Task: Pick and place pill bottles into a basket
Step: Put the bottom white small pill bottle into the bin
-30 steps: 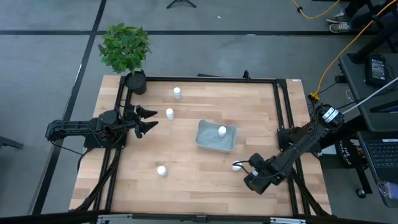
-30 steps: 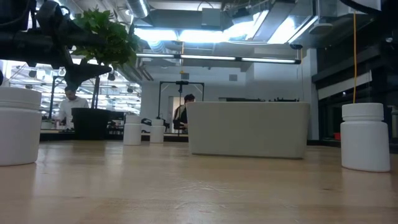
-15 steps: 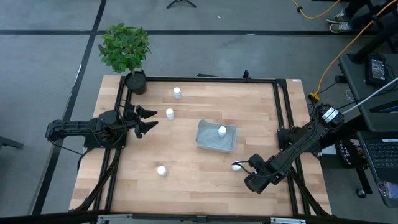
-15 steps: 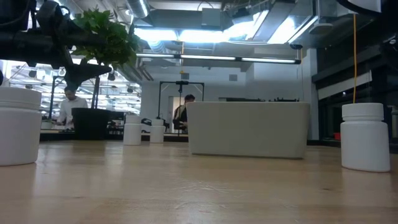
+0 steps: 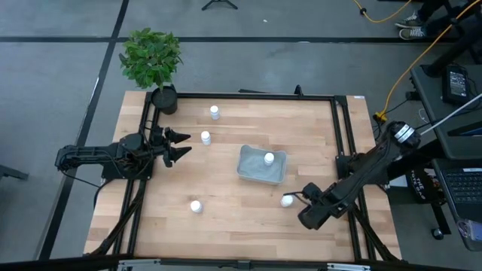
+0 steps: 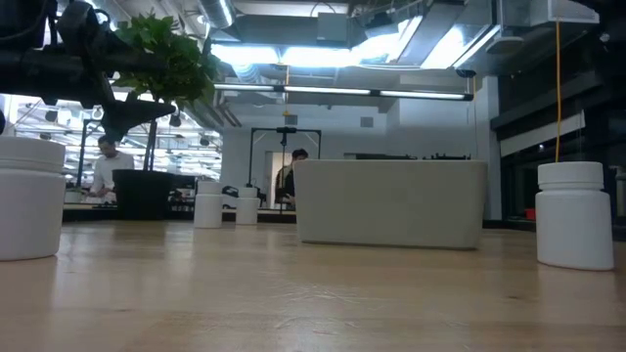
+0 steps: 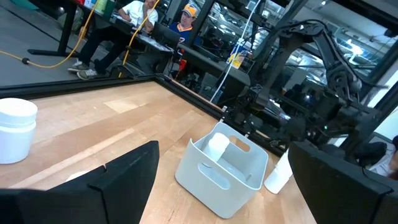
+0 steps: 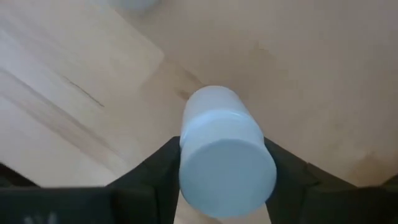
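The grey-blue basket (image 5: 256, 167) sits mid-table with one white pill bottle (image 5: 269, 158) standing in it. Other bottles stand upright on the wood at the far side (image 5: 215, 111), left of the basket (image 5: 205, 137) and near left (image 5: 196, 205). My right gripper (image 5: 295, 199) is at a bottle (image 5: 286, 201) near right of the basket. In the right wrist view the gripper (image 8: 222, 180) has one finger on each side of this bottle's cap (image 8: 227, 174). My left gripper (image 5: 188, 142) waits open at the table's left. My right gripper's fingers (image 8: 155, 177) stand close on either side of the bottle's cap end, pointing almost straight down. They touch it. In the low view another bottle (image 6: 574, 215) stands upright on the table with no finger on it.
A potted plant (image 5: 154, 60) stands at the far left corner. A black frame (image 5: 256, 96) runs round the table's edges. In the low view the basket (image 6: 391, 200) hides what is behind it. People sit in the room beyond the table.
My right arm has risen a little. The bottle at its gripper has stayed upright between its fingers.
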Tool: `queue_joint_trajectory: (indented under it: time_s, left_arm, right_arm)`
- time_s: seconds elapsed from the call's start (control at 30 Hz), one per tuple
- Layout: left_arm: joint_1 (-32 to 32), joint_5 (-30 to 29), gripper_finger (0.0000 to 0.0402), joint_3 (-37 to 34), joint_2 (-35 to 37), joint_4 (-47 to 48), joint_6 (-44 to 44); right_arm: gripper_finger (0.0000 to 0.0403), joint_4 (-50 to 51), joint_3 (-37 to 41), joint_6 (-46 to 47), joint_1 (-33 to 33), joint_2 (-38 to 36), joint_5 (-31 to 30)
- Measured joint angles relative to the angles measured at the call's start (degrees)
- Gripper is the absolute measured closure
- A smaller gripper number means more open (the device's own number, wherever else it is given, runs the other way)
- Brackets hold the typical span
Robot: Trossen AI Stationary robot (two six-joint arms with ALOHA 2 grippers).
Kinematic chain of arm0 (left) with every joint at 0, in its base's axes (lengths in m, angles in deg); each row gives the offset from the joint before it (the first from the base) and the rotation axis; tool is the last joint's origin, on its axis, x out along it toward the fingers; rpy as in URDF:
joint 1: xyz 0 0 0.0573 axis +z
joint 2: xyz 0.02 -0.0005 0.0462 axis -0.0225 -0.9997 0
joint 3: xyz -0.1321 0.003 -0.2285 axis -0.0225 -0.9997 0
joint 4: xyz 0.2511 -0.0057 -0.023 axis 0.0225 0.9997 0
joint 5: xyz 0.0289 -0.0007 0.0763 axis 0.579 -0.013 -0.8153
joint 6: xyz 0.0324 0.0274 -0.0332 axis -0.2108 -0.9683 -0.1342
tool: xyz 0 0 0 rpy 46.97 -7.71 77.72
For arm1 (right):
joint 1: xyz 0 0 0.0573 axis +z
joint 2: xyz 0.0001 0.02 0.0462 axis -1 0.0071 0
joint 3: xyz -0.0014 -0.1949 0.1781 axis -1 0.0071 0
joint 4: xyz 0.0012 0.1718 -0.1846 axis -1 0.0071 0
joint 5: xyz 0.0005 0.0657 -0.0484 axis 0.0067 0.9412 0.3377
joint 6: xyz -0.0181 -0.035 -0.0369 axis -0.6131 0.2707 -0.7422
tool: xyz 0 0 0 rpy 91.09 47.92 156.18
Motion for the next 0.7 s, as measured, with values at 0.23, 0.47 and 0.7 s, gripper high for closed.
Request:
queue_joint_trajectory:
  time_s: [0.23, 0.47, 0.7]
  left_arm:
    - [0.0, 0.1, 0.0052, 0.0, 0.0, 0.0, 0.0]
    - [0.0, 0.3, 0.0052, 0.0, 0.0, 0.0, 0.0]
    - [0.0, 0.3, 0.0052, 0.0, -0.1, 0.0, 0.0]
  right_arm:
    - [0.0232, 1.8, -0.2, -6.5, -5.0, -8.8, -5.0]
    - [0.0232, 4.4, -8.8, -23.9, -14.2, -13.9, -9.9]
    - [0.0232, 7.4, -24.0, -47.1, -26.5, -10.0, -11.4]
